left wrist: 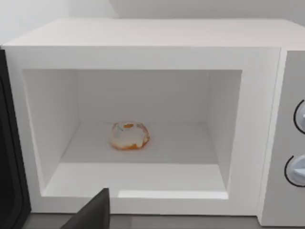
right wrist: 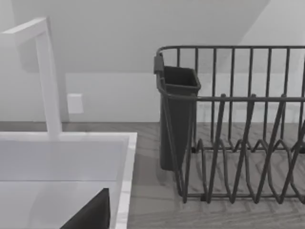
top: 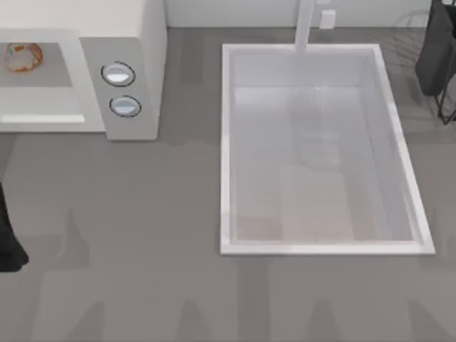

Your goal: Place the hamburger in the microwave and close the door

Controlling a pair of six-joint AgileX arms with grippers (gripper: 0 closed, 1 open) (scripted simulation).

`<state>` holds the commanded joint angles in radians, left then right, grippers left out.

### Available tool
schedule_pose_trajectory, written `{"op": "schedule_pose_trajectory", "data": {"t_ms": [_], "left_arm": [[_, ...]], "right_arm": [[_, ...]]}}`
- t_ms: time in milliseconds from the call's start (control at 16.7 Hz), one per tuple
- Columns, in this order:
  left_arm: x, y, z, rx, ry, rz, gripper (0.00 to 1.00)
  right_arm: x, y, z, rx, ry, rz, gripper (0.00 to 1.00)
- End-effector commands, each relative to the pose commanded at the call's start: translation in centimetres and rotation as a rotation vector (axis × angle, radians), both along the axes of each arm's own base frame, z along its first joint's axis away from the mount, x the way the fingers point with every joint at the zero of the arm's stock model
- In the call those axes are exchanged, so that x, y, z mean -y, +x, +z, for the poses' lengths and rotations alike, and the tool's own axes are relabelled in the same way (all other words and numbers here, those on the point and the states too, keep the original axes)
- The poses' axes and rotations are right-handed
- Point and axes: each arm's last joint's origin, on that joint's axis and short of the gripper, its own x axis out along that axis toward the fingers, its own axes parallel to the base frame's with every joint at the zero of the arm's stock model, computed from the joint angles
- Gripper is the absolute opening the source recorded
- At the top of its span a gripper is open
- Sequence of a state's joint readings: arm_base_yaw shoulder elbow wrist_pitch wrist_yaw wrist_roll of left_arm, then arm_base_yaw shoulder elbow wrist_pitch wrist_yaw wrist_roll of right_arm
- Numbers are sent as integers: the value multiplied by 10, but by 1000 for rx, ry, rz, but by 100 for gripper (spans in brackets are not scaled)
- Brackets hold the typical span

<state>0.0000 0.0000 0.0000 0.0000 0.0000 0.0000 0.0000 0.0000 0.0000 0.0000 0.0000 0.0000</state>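
The hamburger (left wrist: pixel 129 136) is seen on the microwave (left wrist: pixel 143 52) floor, door open — judged soft, light, best gripped across its sides. Jaw states cannot be told.

Grey table (top: pixel 142 214): microwave (top: pixel 142 43), sink (top: pixel 228 142), rack (right wrist: pixel 238 143).

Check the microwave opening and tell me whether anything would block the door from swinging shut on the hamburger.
Nothing visible blocks it. The hamburger sits well back on the floor of the microwave cavity, clear of the front lip. The door stands open at the cavity's side, seen as a dark edge. The opening itself holds nothing else.
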Motion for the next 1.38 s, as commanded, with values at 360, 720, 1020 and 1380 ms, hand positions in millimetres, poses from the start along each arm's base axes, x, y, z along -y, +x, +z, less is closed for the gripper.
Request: {"op": "schedule_pose_trajectory", "data": {"t_ms": [360,720,1020,1380], "left_arm": [[0,0,0,0,0,0,77],[0,0,0,0,0,0,32],[0,0,0,0,0,0,0],[0,0,0,0,0,0,0]], "right_arm": [[0,0,0,0,0,0,100],[0,0,0,0,0,0,100],[0,0,0,0,0,0,100],[0,0,0,0,0,0,100]]}}
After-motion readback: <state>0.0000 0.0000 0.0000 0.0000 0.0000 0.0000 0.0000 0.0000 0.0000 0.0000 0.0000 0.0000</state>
